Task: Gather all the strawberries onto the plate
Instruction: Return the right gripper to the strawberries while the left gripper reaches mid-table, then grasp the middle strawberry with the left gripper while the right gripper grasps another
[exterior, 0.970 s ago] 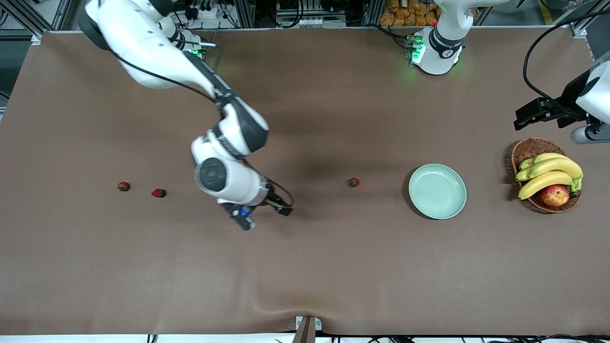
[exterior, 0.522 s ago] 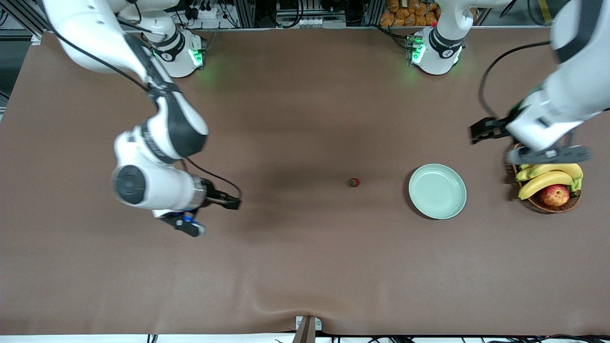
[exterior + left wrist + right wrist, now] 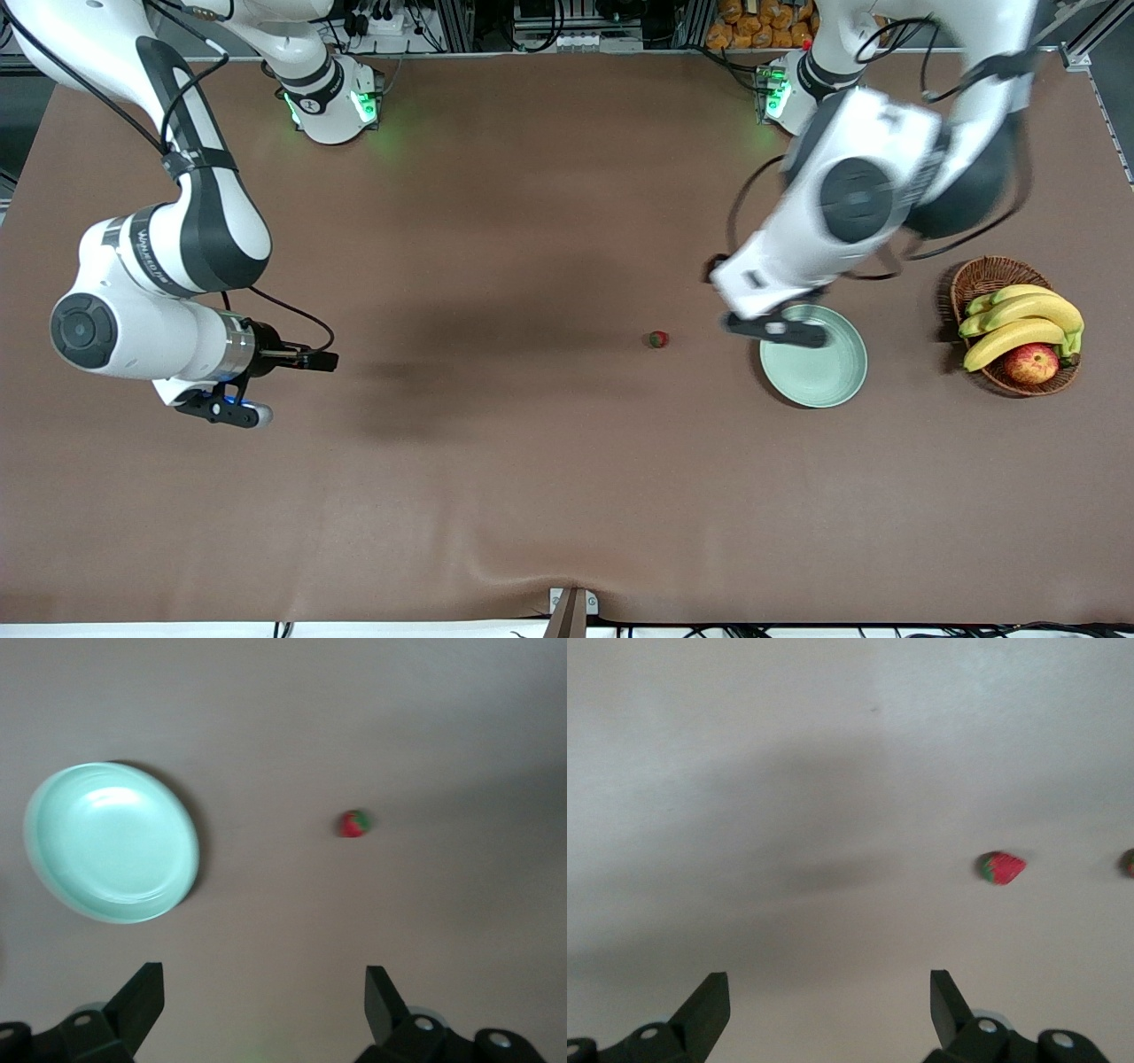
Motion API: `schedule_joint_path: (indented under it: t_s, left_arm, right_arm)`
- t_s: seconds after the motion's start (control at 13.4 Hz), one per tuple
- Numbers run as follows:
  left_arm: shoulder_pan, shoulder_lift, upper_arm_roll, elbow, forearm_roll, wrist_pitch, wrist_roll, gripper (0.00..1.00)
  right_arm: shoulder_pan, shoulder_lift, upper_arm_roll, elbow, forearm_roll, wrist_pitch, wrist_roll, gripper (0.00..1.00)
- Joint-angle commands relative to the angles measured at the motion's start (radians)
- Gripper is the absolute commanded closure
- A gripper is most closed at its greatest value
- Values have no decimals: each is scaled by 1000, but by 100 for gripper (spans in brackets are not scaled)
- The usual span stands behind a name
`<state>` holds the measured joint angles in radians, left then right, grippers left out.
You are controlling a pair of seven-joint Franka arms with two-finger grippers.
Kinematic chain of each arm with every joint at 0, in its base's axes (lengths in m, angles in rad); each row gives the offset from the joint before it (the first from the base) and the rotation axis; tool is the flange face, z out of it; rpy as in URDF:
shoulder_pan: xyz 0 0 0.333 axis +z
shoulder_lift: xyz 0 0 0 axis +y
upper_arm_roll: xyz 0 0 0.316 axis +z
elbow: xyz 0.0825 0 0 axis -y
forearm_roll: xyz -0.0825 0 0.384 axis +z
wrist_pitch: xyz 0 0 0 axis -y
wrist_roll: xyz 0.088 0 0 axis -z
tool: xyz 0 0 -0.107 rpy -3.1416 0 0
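Wicker basket [image 3: 979,276] at the left arm's table end, bananas [image 3: 1019,321], apple [image 3: 1031,362] inside

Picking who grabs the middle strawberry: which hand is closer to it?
Left. The left hand hangs over the plate's rim, right beside that strawberry, fingers open. The right hand is at the right arm's end of the table, much farther off, also open.
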<state>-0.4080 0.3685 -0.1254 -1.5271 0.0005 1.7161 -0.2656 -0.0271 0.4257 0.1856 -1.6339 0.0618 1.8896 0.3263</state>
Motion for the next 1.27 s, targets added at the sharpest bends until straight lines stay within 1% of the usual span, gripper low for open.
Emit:
schedule_joint_path:
  t_s: [0.0,0.07,0.15,0.22,0.45,0.52,0.67,0.9,1.04,1.19]
  left_arm:
    - [-83,68,9,2,-8,63,-1,0]
    - [-98,88,9,-21,-5,112,0,0]
    - [-110,96,9,-69,-4,190,12,0]
    - [-129,96,9,-131,-4,268,14,0]
    - [-143,96,9,-315,1,523,17,0]
    - [-137,107,9,-349,1,590,37,0]
    - [-129,151,10,-340,4,619,121,0]
    - [-129,167,10,-340,9,619,183,6]
    - [-127,187,16,-318,9,619,219,6]
    - [-120,208,20,-298,9,619,273,6]
  right_arm:
    - [0,-96,-41,-226,-31,167,-85,0]
    - [0,-96,-60,-281,-31,245,-114,0]
    - [0,-94,-70,-334,-33,328,-140,0]
    - [0,-85,-92,-360,-33,377,-177,0]
    - [0,-64,-139,-386,-33,428,-242,0]
    - [0,-53,-146,-388,-33,430,-248,0]
    - [0,-32,-163,-386,-33,454,-253,0]
    - [-4,13,-183,-386,-34,509,-329,0]
    - [-7,39,-184,-386,-34,526,-329,0]
    - [-5,56,-184,-388,-33,548,-329,5]
